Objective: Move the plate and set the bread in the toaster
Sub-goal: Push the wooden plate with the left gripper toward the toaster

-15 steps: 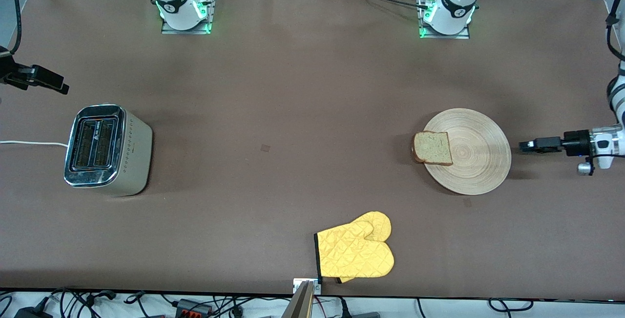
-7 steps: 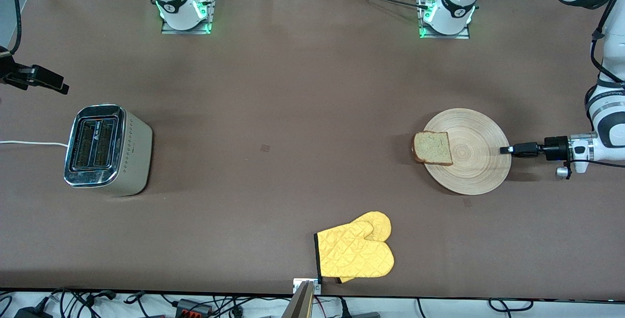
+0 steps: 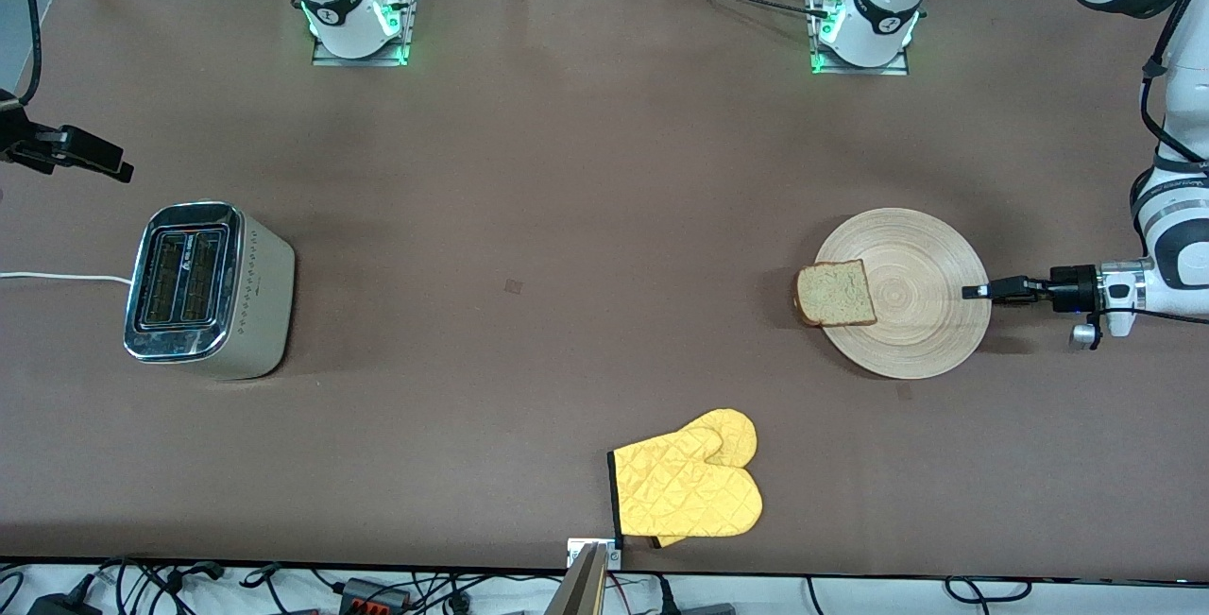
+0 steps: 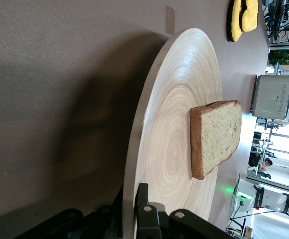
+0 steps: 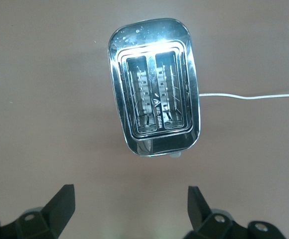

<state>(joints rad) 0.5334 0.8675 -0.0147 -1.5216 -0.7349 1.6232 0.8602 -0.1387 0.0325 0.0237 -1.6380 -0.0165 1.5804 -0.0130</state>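
left tool (image 3: 973,292) closed on plate (image 3: 930,332) rim — plate, bread (image 3: 834,294) nudged

even, bright overhead light on the table (image 3: 567,171), matte brown, no hot spots in the front view. soft shadows pool beside the toaster (image 3: 210,289) and under the plate (image 3: 930,313) rim. green glow rings both arm bases. right wrist view: hard glare burns out the toaster's chrome top, slots lit white, and the fingers (image 5: 60,206) sit dark in silhouette. left wrist view: a deep shadow spreads from the plate across the table, bread (image 4: 216,137) crisp, dark fingers (image 4: 144,221) up close soft and blurred.
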